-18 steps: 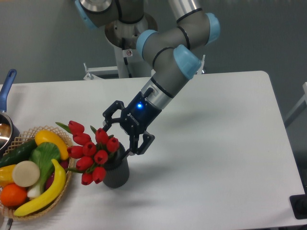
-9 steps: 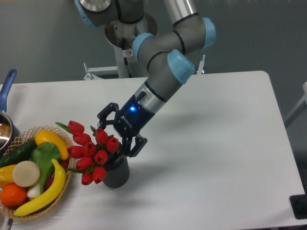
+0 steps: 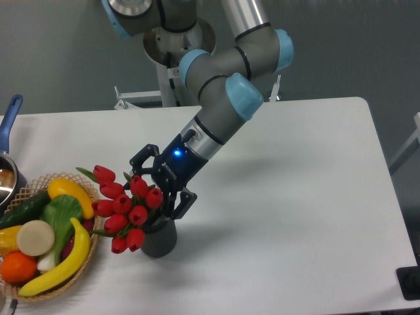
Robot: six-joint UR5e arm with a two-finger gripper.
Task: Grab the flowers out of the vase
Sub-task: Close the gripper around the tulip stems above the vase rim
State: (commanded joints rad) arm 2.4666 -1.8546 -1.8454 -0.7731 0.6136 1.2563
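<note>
A bunch of red tulips, the flowers (image 3: 126, 207), stands in the dark grey ribbed vase (image 3: 159, 239) at the front left of the white table (image 3: 289, 197). The blooms lean to the left, over the vase's rim. My gripper (image 3: 156, 185) is open and sits right at the upper right of the bunch, just above the vase's mouth. One finger (image 3: 139, 161) is behind the blooms and the other finger (image 3: 183, 201) is at the vase's right rim. The stems are hidden by the blooms and my gripper.
A wicker basket (image 3: 88, 257) with a banana (image 3: 65, 266), an orange, a cucumber and other fruit stands just left of the vase. A pot with a blue handle (image 3: 10, 115) is at the far left edge.
My gripper has moved down and to the left, closer to the tulips and the vase's mouth. It stays open. The flowers and vase have not moved.
</note>
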